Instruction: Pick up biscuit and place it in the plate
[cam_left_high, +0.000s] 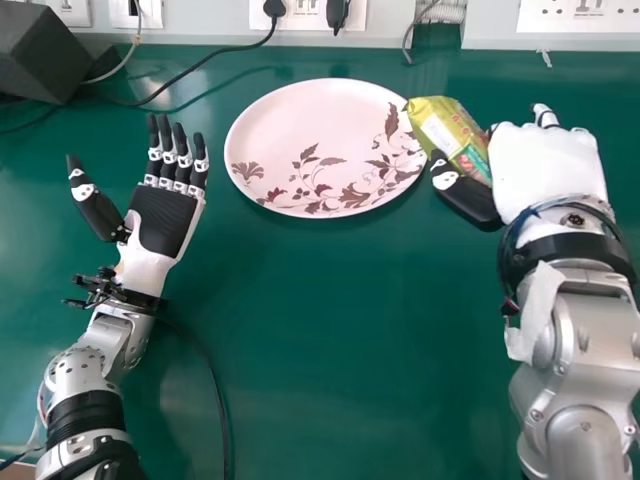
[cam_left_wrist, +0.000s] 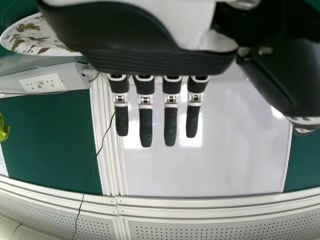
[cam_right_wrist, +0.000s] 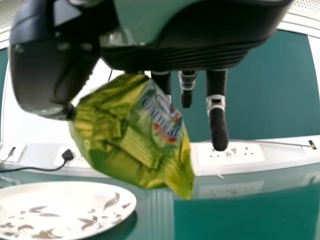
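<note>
From the head view, I can see the biscuit packet (cam_left_high: 462, 150) in the right hand (cam_left_high: 545, 165), pinched between thumb and fingers by the right side of the plate (cam_left_high: 290, 120). The plate lies on the green table (cam_left_high: 330, 400), pale, with brown leaves printed on its near and right parts. The packet is yellow-green with a pale label patch and some lettering; its long axis slants, one end toward the plate's far right rim, the other back toward the hand. Whether it touches the rim I can't tell. Over on the left, the left hand (cam_left_high: 165, 220) is held above the table palm up, fingers straight and close together, thumb held well out.

In the left wrist view, the left hand (cam_left_wrist: 165, 60) has those same straight fingers side by side, slim gaps between them, with part of the plate's leafy surface beyond.

The right wrist view has the packet's printed face turned to the camera, the wrapper crumpled against the thumb, one pointed end hanging away from the hand. Other fingers reach out straight beside it, and the plate sits nearby, lower than the packet.
</note>
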